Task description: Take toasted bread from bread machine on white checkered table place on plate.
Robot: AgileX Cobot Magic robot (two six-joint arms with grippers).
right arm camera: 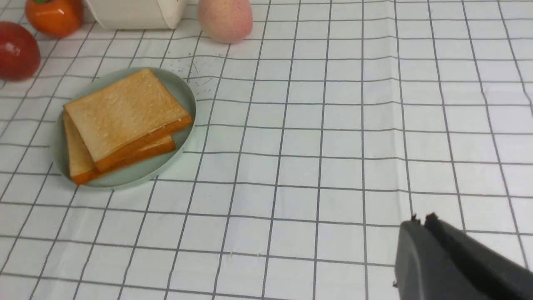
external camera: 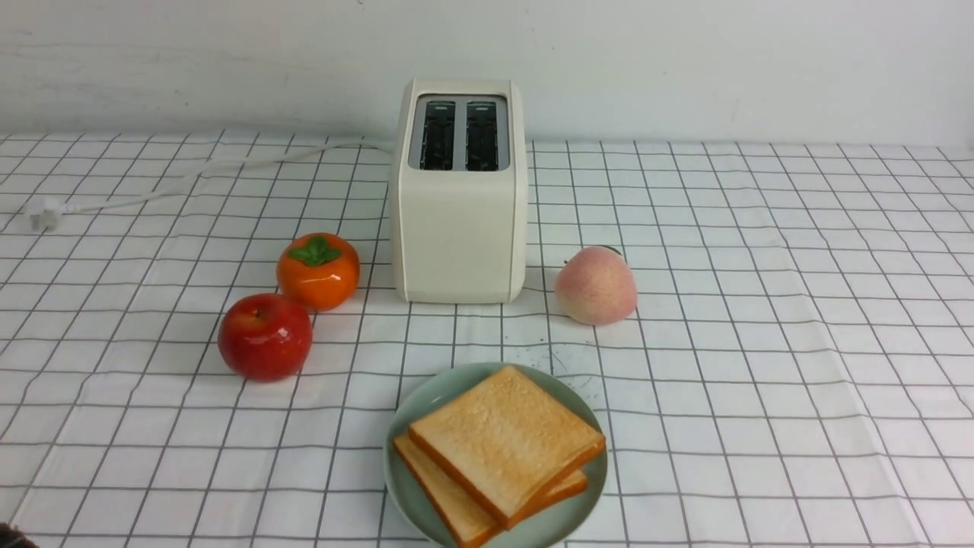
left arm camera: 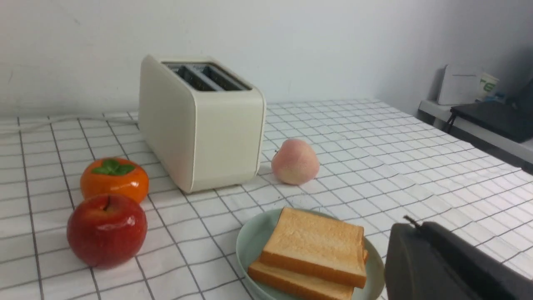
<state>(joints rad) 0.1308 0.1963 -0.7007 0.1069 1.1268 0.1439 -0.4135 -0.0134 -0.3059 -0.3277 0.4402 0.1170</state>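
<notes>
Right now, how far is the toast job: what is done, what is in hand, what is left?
Done, it seems: both slices of toasted bread lie stacked on the plate, and the slots of the bread machine look empty. In hand: nothing; the left gripper and right gripper have their jaws shut and hold nothing, both off the plate. Left: nothing visible to move.

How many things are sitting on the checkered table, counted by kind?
Toast slices: 2, upper slice stacked on lower slice
Plate: 1
Toaster: 1
Apple: 1
Persimmon: 1
Peach: 1
Total: 7
</notes>
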